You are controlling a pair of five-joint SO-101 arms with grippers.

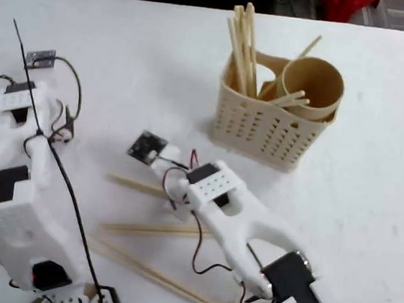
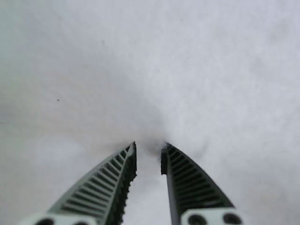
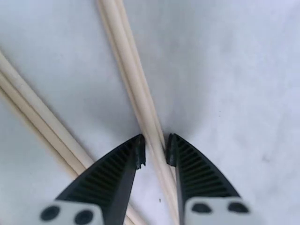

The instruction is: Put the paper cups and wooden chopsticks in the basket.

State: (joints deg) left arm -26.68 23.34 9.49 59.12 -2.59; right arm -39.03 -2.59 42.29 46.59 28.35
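Standing chopsticks (image 1: 243,47) and a paper cup (image 1: 311,87) crowd the basket (image 1: 262,132) mouth.

No text, label or number can be read.

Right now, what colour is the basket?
The basket is cream, with rows of small holes; clearest in the high view.
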